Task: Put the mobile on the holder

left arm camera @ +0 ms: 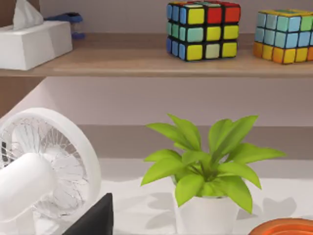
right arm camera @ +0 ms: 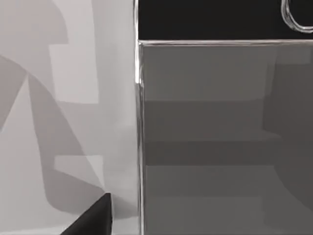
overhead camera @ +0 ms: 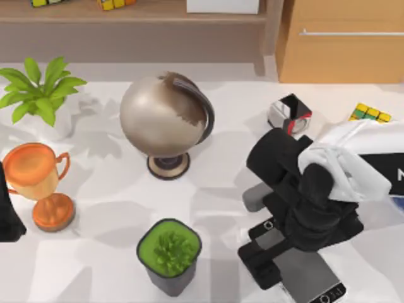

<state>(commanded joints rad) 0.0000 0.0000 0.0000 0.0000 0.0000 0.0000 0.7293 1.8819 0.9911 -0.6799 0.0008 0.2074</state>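
Flat glassy grey mobile [overhead camera: 310,278] with a thin silver rim lies on the white table [overhead camera: 95,252], right under the right hand [overhead camera: 274,252]; can't tell its grip.

white table [overhead camera: 113,221] with soft grey shadows, wooden shelf [overhead camera: 145,12] along 12 o'clock edge, light-wood drawer cabinet [overhead camera: 341,50] at 1 o'clock, pale wall [left arm camera: 146,100] behind shelf

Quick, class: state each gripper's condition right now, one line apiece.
Left gripper: parked at the table's left edge; cannot be told.
Right gripper: down over the flat grey-screened mobile; cannot be told.
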